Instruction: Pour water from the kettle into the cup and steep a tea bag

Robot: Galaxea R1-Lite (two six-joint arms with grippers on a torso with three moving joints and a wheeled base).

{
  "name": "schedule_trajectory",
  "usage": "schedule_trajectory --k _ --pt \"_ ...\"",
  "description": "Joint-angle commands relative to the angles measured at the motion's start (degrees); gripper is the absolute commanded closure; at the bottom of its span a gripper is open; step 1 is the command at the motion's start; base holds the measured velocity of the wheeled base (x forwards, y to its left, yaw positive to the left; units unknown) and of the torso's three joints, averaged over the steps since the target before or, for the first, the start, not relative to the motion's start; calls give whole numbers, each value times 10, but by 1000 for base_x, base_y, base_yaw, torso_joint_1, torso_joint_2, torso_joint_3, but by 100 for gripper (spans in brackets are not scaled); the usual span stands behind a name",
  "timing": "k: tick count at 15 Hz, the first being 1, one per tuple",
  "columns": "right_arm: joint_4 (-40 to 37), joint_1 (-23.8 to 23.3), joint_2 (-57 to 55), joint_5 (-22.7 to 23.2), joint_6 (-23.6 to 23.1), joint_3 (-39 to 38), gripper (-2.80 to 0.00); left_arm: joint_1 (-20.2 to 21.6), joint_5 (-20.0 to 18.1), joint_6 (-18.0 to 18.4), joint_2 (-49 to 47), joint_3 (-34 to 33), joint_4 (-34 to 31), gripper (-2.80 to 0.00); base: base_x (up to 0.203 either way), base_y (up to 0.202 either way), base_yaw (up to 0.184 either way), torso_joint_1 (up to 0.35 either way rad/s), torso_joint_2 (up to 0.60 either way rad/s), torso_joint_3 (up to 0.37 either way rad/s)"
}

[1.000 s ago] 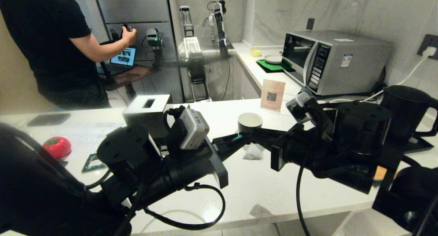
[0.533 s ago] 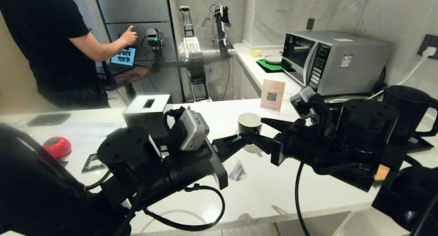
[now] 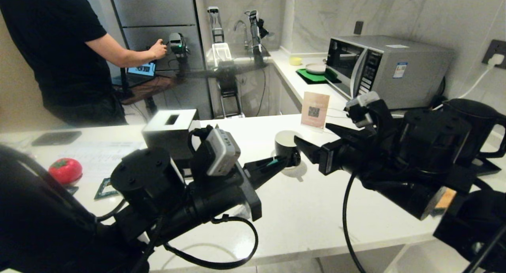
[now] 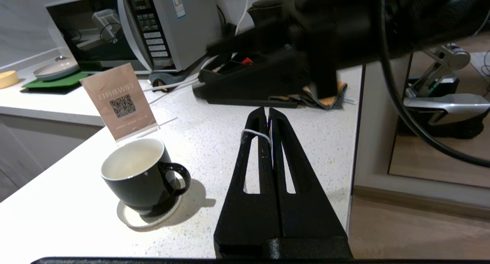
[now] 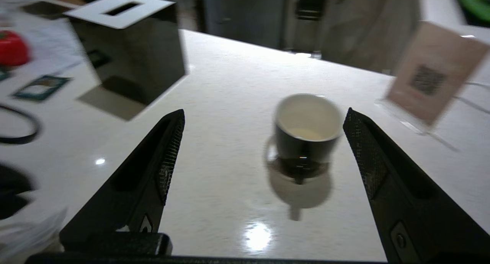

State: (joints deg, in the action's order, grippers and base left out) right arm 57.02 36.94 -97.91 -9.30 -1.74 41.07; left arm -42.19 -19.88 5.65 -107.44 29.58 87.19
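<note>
Black with a white inside, the cup (image 4: 136,176) stands on its saucer (image 4: 132,218) on our white counter (image 3: 308,217). Our left tool (image 4: 268,120) is pinched narrow on a white string (image 4: 254,134) just beside the cup. Our right tool (image 5: 264,141) hovers near, spread wide and empty. Behind our right arm, the kettle (image 3: 472,124) stands by the microwave (image 3: 395,69).

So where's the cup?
In the head view the cup sits mid-counter on its saucer, just in front of the QR sign.
</note>
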Motion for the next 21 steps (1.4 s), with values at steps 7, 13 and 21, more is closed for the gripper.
schedule_trajectory --k 7,13,21 --pt "47 -113 5 -134 -95 9 -280 0 -1 1 11 -16 11 0 0 0 0 0 0 0" --pt "54 -116 18 -131 -98 8 0 1 -1 1 14 -23 11 0 0 0 0 0 0 0" --pt "95 -173 79 -118 -96 -32 0 1 -2 2 21 -40 11 0 0 0 0 0 0 0"
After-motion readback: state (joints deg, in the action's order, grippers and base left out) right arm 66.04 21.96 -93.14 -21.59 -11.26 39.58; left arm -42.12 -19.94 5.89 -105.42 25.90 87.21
